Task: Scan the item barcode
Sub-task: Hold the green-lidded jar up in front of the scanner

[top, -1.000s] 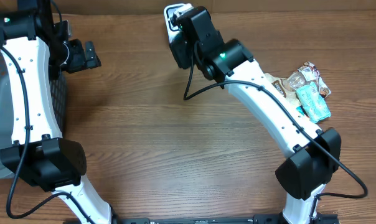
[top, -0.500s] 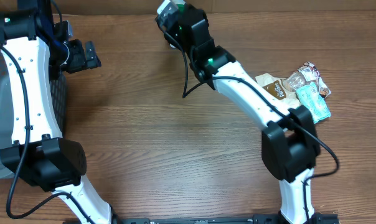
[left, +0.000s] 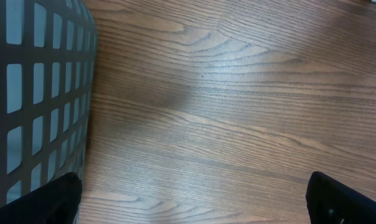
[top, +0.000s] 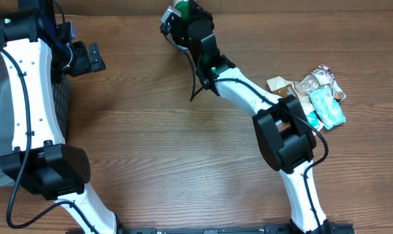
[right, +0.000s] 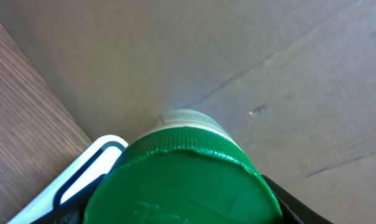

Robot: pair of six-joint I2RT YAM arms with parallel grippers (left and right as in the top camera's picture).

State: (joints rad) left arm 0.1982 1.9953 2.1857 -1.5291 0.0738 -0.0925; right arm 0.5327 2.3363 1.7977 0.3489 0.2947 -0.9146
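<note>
Wood counter [top: 151, 130], cardboard wall [right: 238, 62] behind: right tool [top: 183, 21] at top middle is gripping a green-capped bottle [right: 182, 180]. I'd rotate it slowly, label toward the white-edged thing [right: 82, 171] just beside it (scanner, I guess). Bottle's cap pokes out in front of that tool; left tool [top: 86, 58], wide open, is well apart at upper left.

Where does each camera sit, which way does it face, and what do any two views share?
Overhead: fixed above the table, looking straight down; left arm, right arm and a snack pile show.
Left wrist: on the left arm, looking down at wood and the basket; its open jaws' tips fill the bottom corners.
Right wrist: on the right arm, facing a cardboard wall; its jaws hold a green-capped bottle.
Shared: overhead and left wrist both show the basket; overhead and right wrist, the bottle.
</note>
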